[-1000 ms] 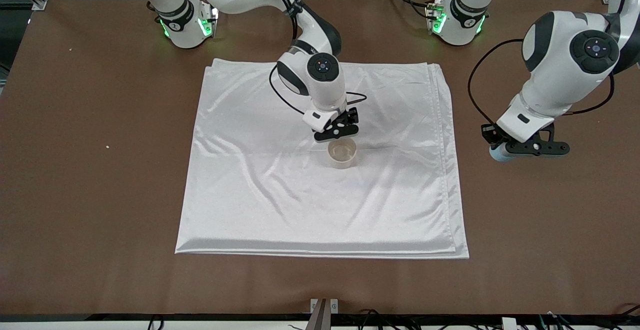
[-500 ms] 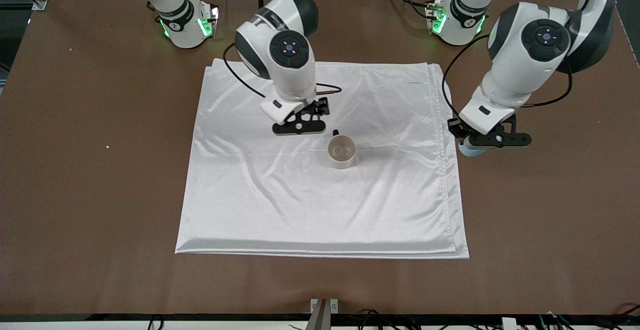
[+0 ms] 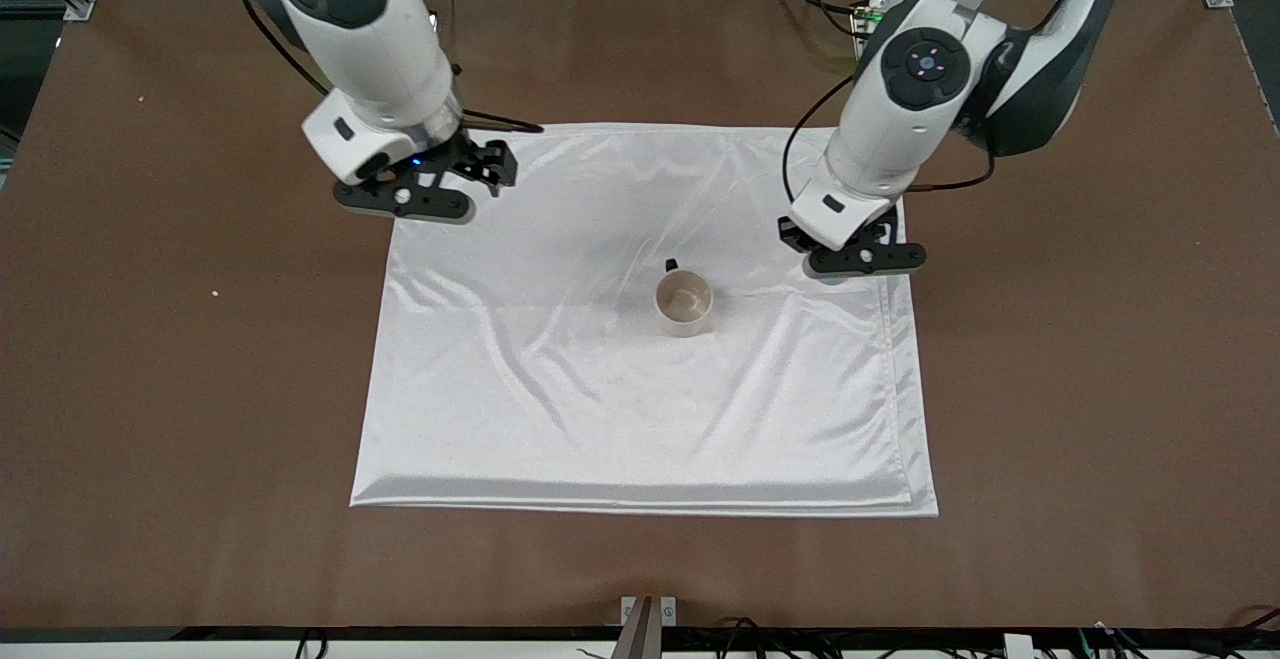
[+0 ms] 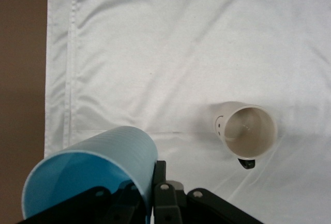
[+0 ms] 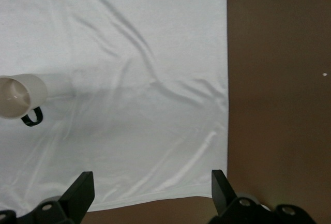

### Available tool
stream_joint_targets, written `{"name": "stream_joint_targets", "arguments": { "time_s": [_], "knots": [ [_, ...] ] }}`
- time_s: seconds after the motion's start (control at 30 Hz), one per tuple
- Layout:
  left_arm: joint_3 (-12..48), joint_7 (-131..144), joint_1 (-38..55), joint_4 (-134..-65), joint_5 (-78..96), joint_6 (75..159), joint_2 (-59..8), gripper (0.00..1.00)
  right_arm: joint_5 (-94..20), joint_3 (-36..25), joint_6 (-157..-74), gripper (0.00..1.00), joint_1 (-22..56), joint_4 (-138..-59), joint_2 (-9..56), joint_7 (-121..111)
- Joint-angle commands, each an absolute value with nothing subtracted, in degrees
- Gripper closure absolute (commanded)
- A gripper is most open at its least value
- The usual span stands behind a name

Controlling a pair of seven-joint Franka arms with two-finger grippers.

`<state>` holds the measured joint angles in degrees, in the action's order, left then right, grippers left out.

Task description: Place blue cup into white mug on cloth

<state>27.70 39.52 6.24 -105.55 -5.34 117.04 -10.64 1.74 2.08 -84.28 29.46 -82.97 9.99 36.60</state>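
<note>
The white mug [image 3: 684, 302] stands upright on the cloth [image 3: 600, 419], near its middle, with its black handle toward the robots. It also shows in the left wrist view [image 4: 248, 131] and the right wrist view [image 5: 20, 95]. My left gripper [image 3: 865, 259] is up over the cloth's edge toward the left arm's end, shut on the blue cup [image 4: 93, 167]. It pinches the cup's wall [image 4: 150, 180]. The cup is hidden under the hand in the front view. My right gripper [image 3: 405, 201] is open and empty [image 5: 151, 185], over the cloth's corner toward the right arm's end.
Bare brown table [image 3: 1100, 389] surrounds the cloth on all sides. The cloth [image 4: 181, 43] has light wrinkles round the mug. Both robot bases stand along the table's edge farthest from the front camera.
My left gripper has carried the blue cup from over the bare table to over the cloth's edge, closer to the mug. My right gripper has drawn away from the mug to the cloth's corner.
</note>
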Motion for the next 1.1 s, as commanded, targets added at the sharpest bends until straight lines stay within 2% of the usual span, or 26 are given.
{"name": "stream_joint_targets", "arguments": {
  "time_s": [0.0, 0.23, 0.57, 1.07],
  "knots": [
    [28.04, 47.71, 10.8, -98.71, -9.4, 115.05, -17.39, 1.0, 4.13, 2.02, -82.53, 0.0, 25.85, -84.29, 6.33, 30.68],
    [28.04, 53.52, 15.11, -95.36, -11.78, 115.05, -23.37, 1.0, 4.22, 2.11, -83.41, 0.0, 17.33, -82.45, 6.5, 25.07],
    [28.04, 58.35, 19.51, -91.94, -14.14, 115.14, -30.4, 1.0, 3.25, 2.2, -84.82, 0.0, 8.97, -81.83, 7.21, 15.38],
    [25.49, 61.44, 24.08, -86.22, -16.87, 115.14, -36.82, 1.0, 3.78, 1.41, -85.25, 0.0, 5.54, -81.74, 6.86, 14.33]
  ]
}}
